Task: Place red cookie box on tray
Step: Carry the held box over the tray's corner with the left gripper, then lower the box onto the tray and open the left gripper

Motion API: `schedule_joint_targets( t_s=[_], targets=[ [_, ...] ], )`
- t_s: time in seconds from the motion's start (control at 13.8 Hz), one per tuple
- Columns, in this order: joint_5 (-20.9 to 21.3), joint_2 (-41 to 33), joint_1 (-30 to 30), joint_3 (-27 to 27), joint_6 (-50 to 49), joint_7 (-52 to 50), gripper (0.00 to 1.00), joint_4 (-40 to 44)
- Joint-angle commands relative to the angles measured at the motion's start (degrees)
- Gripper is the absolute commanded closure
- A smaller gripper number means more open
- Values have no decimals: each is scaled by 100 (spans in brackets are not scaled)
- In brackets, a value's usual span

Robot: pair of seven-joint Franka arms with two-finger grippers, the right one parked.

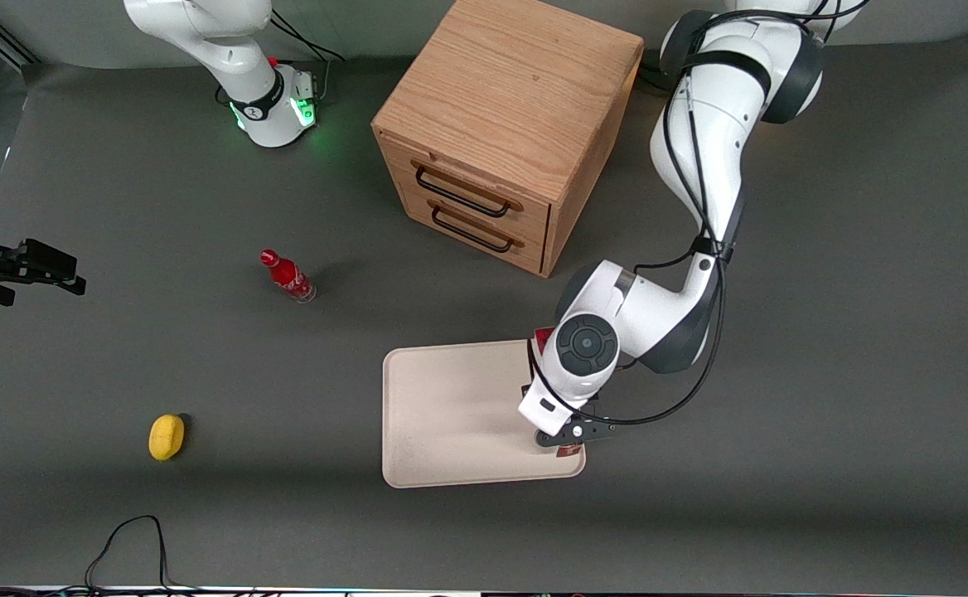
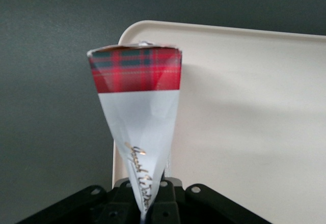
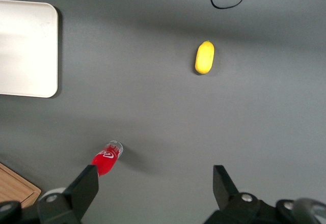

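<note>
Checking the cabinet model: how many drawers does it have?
2. Upper drawer and lower drawer, stacked in the wooden cabinet, both shut. The gripper holds the red cookie box over the tray, nearer the front camera than the cabinet.

Working left arm in a downward reach, wrist bent over the table.
The arm [image 1: 704, 166] descends from its base, folds at the elbow, and points its wrist [image 1: 588, 344] down; the gripper [image 1: 565, 431] sits beneath it, fingers [image 2: 153, 203] closed on the red cookie box [image 2: 137, 112].
</note>
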Motion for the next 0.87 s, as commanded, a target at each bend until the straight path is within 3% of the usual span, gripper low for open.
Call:
schedule_joint_targets(
  t_s=[0.0, 0.29, 0.36, 0.43, 0.8],
  targets=[
    [86, 79, -67, 62, 185, 14, 100, 41],
    [95, 167, -67, 62, 318, 23, 100, 32],
    [95, 167, -58, 62, 318, 23, 43, 32],
    [95, 159, -58, 62, 301, 23, 0, 23],
    [95, 124, -58, 62, 186, 23, 0, 23]
  ],
)
